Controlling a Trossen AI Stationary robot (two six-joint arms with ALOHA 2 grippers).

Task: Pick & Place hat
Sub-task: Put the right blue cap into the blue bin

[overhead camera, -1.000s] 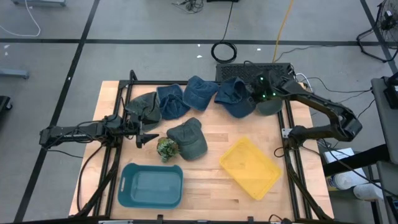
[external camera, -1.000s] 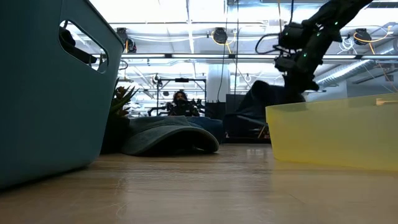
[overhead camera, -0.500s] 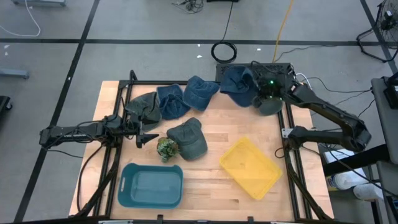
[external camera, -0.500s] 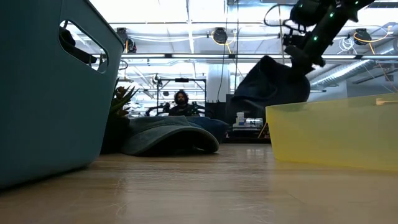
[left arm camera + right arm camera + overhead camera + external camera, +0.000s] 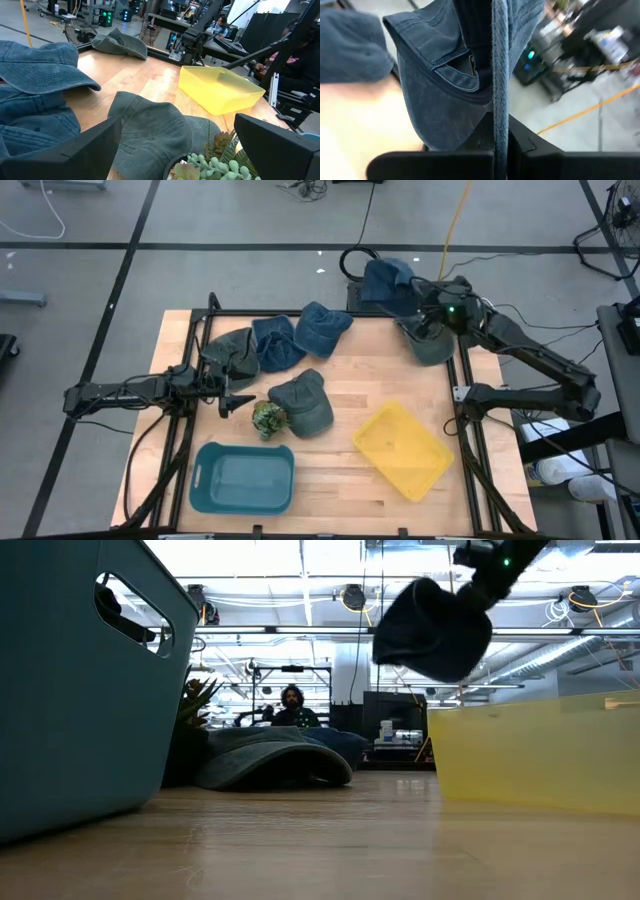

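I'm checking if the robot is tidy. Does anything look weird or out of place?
One thing: the right end effector holds a blue hat up in the air past the table's far edge, over the floor, not over the yellow bin. The other hats lie spread out on the table.

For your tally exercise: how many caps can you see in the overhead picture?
6: a blue denim cap held in the right arm's jaws, one green cap beneath it, three along the table's back, one mid-table. Others may be hidden.

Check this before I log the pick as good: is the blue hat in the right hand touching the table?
Apart. The low view shows the blue hat hanging from the right hand, with open room visible between it and the table.
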